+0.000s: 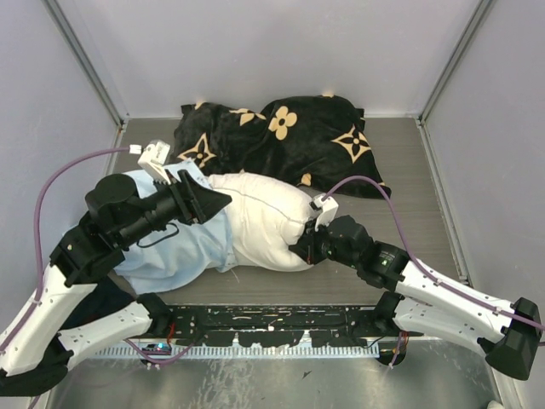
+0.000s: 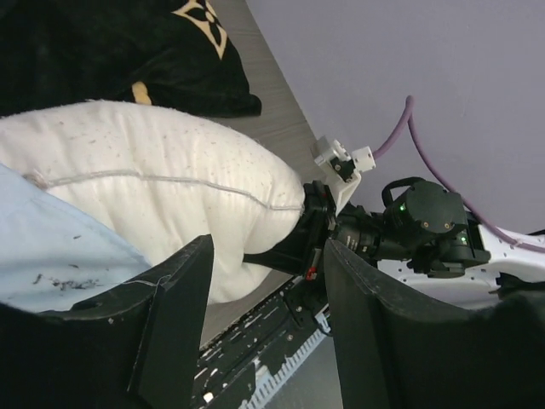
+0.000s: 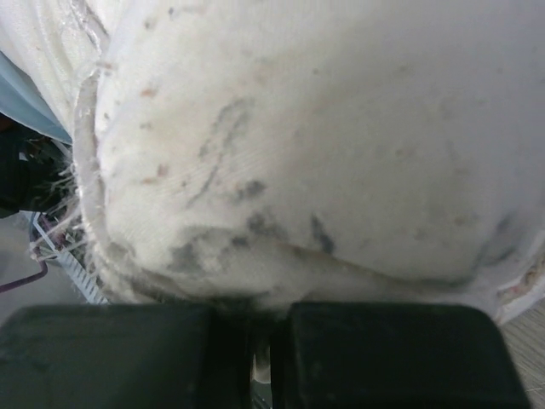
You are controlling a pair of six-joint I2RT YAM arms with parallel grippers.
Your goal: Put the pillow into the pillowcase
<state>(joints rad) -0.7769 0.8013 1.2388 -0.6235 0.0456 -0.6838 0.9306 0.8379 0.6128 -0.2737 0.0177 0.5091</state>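
Cream-white pillow [image 1: 264,220] is lying across the middle of the table [image 1: 421,183], left end covered by the light blue pillowcase [image 1: 183,247] and the rest poking out to the right. right pincer [image 1: 298,247] is clamped on the pillow's right end, fingers nearly together with a bit of fabric pinched between them. left pincer [image 2: 264,315] hangs over the edge of the pillowcase, fingers apart, holding nothing. black cloth [image 1: 289,136] with tan flowers is bunched up behind, touching the pillow

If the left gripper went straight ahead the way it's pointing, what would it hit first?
Probably the pillow, bulging just ahead of the open left gripper; exact depth is unclear.
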